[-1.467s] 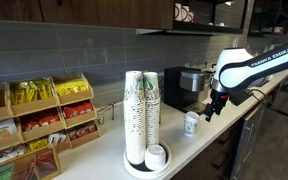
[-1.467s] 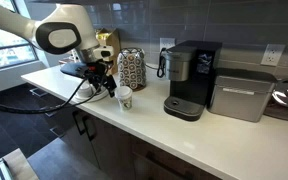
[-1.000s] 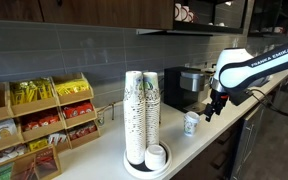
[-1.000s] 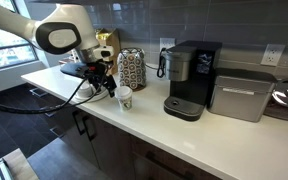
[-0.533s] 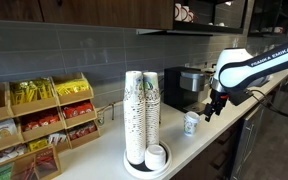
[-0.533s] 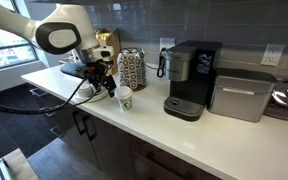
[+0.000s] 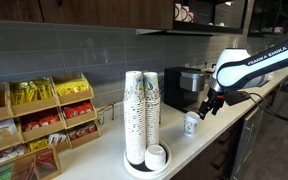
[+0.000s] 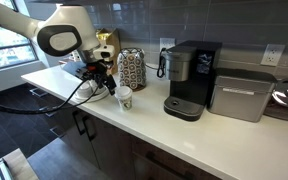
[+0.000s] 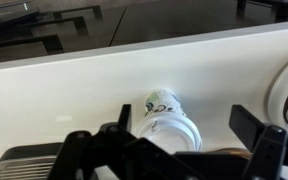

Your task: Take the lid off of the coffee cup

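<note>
The small white coffee cup [image 7: 191,124] stands on the white counter, with faint greenish print and its round white lid [image 7: 191,116] on top. It also shows in an exterior view [image 8: 124,97] and in the wrist view [image 9: 167,122], where the lid [image 9: 171,135] sits between the two dark fingers. My gripper [image 7: 210,105] hangs just beside and above the cup, close to its rim. In the wrist view the gripper [image 9: 189,128] is open, its fingers set wide on either side of the lid and not touching it.
Tall stacks of nested green-logo cups [image 7: 142,115] and a pile of white lids [image 7: 156,156] stand on a round tray. A black coffee machine [image 8: 190,78] stands on the counter. A rack of snack boxes [image 7: 39,120] stands beside the cup stacks. The counter edge runs close to the cup.
The arm has shifted slightly, bringing the gripper a little closer over the cup. The cup and lid have not moved.
</note>
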You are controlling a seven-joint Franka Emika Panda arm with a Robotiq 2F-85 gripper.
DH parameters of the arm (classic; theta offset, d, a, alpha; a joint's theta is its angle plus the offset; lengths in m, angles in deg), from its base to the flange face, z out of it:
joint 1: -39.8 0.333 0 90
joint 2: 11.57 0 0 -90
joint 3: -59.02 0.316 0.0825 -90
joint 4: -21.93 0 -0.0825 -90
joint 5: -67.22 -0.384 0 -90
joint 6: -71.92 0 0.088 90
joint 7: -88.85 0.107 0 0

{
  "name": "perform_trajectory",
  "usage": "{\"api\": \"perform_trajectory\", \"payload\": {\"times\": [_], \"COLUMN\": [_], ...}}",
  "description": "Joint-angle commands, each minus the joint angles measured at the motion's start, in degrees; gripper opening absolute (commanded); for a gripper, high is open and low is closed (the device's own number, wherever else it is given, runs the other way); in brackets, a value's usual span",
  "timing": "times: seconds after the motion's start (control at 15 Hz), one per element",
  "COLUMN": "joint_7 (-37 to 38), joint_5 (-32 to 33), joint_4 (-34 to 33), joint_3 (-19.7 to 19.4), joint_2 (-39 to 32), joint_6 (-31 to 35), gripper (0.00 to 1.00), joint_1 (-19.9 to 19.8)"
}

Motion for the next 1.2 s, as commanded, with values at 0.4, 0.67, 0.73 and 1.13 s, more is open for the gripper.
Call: {"api": "perform_trajectory", "payload": {"times": [0.4,0.67,0.73,1.13], "joint_7": [-0.2,-0.6,-0.6,-0.1], "joint_5": [-9.7,-11.9,-12.3,-12.5], "joint_4": [-0.5,-1.0,-1.1,-2.1], "joint_3": [-0.4,-0.6,-0.7,-0.5], "joint_2": [-5.7,-7.6,-8.0,-10.1], "joint_6": [10.8,14.1,15.2,18.2], "gripper": [1.0,1.0,1.0,1.0], "joint_1": [1.4,1.4,1.4,0.8]}}
